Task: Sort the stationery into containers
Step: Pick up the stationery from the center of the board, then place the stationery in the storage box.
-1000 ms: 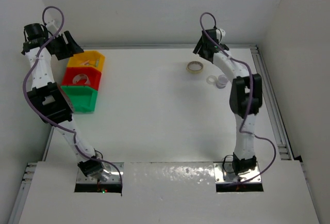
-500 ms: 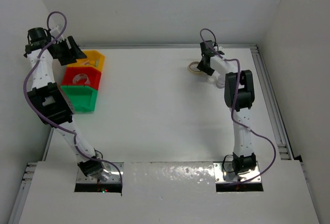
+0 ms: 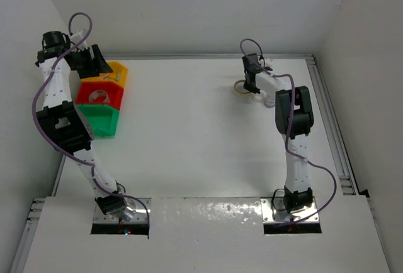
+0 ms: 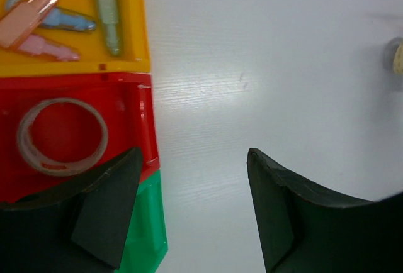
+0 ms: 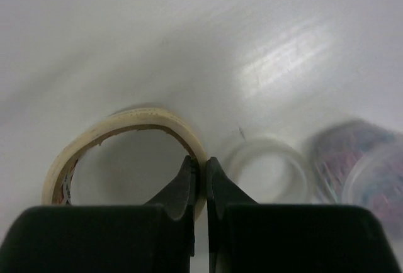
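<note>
One second brought the right gripper (image 5: 198, 175) down onto the tan tape ring (image 5: 119, 128) at the far side of the table (image 3: 189, 147), fingers (image 5: 179, 192) pinching its wall, so lifting toward the containers (image 3: 101, 122) can follow, where the left gripper (image 4: 194, 160) hovers spread.

A tape ring (image 4: 62, 136) lies in the red bin (image 4: 146, 128), markers (image 4: 107, 9) in the yellow bin (image 4: 135, 40), end effector (image 4: 194, 160) spread wide.
</note>
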Available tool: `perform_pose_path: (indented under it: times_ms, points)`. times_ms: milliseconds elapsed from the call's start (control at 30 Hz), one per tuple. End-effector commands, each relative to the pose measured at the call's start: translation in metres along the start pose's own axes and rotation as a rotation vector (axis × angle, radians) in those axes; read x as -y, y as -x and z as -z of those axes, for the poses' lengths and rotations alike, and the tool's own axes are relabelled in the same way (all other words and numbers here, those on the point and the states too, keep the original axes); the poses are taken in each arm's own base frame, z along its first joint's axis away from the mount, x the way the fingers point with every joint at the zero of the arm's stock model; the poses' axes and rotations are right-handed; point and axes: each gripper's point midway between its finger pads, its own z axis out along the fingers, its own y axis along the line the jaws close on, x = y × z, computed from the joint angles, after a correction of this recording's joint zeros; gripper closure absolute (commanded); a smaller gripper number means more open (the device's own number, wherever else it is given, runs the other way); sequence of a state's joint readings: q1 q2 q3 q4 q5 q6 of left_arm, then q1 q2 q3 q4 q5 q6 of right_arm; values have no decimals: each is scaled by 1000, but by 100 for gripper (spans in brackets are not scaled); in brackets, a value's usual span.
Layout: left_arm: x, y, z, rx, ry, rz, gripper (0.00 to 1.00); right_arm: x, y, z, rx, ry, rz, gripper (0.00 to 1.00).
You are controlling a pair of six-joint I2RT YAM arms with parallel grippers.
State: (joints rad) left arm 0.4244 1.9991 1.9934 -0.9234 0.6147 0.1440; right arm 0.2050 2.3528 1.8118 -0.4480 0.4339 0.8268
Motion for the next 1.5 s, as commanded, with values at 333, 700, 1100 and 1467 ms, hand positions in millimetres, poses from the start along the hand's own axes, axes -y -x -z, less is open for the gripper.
perform_pose_path:
  times_ms: [333, 700, 1100, 1467]
  points:
    - [234, -94, -34, -266, -454, -425, 27, -184, -56, 230, 441, 608, 464, 100]
    - [237, -129, -62, -358, -380, -440, 39, -207, -74, 290, 442, 797, 383, 100]
    - [240, -148, -69, -414, -399, -431, 83, -210, -77, 300, 437, 843, 358, 100]
    - [156, -73, -32, -231, -222, -311, 100, -197, -78, 295, 379, 872, 380, 25]
